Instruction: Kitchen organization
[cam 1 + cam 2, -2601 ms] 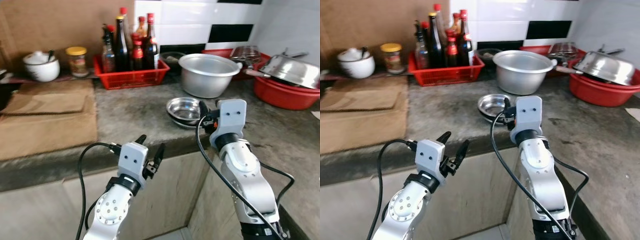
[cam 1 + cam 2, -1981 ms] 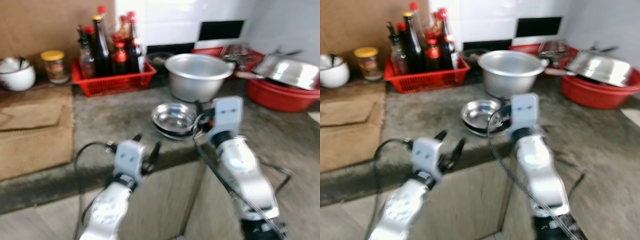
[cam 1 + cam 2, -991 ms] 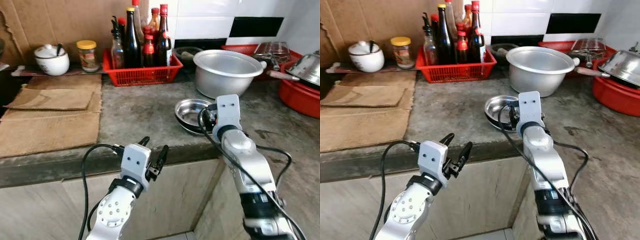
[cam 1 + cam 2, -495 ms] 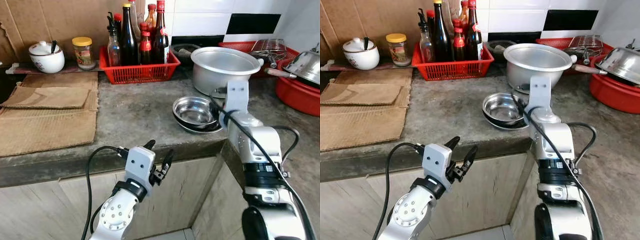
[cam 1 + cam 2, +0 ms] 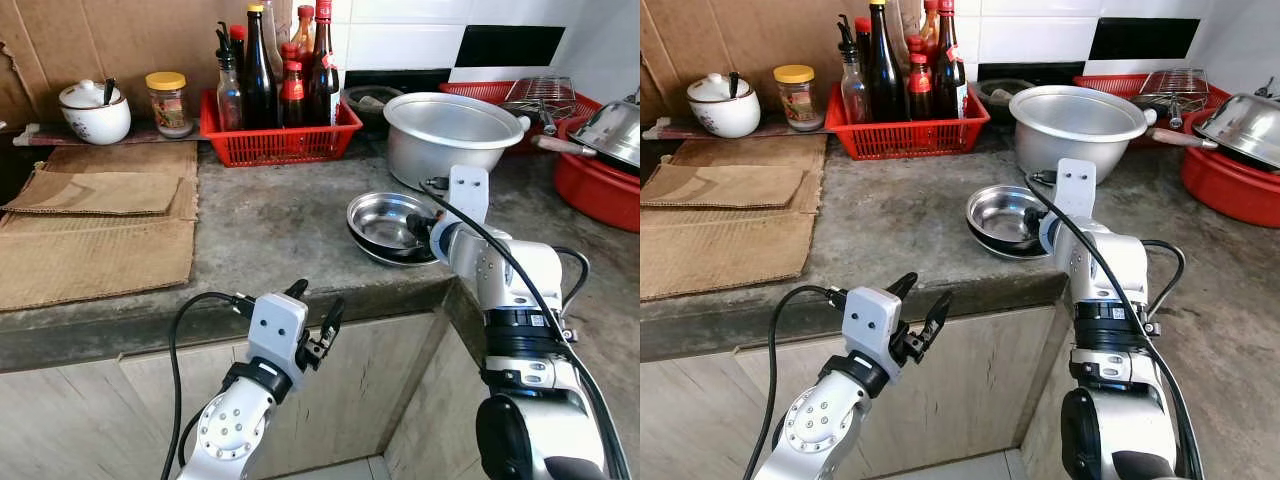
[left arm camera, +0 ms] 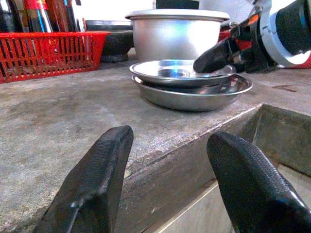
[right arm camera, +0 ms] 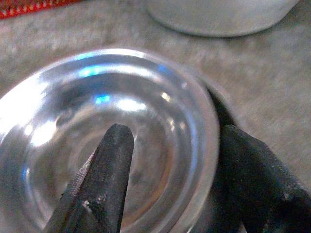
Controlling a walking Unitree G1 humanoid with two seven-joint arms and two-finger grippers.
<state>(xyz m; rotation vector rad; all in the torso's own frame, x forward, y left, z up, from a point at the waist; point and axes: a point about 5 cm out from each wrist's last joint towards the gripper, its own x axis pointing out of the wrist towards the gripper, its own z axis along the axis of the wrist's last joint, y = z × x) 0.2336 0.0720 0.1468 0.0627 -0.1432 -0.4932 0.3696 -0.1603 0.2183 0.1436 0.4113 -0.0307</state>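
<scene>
Two shallow steel bowls (image 5: pixel 383 220) sit stacked on the grey stone counter (image 5: pixel 260 230), near its front edge. My right gripper (image 5: pixel 417 228) is at the stack's right side. It is open and straddles the upper bowl's (image 7: pixel 73 121) rim, with one finger (image 7: pixel 109 160) inside the bowl and the other (image 7: pixel 252 174) outside. My left gripper (image 5: pixel 317 297) is open and holds nothing. It is at about the height of the counter top, just off the front edge, with the bowls (image 6: pixel 182 73) ahead of it.
Behind the bowls stands a large aluminium pot (image 5: pixel 450 135). At the back is a red basket of bottles (image 5: pixel 280 140). A red basin with a steel lid (image 5: pixel 600 170) is at the right. Cardboard sheets (image 5: pixel 90 230), a white ceramic pot (image 5: pixel 95 112) and a jar (image 5: pixel 167 100) are at the left.
My right gripper has turned and come down onto the bowl's right rim. The left arm has barely moved. The view shifted slightly with the camera.
</scene>
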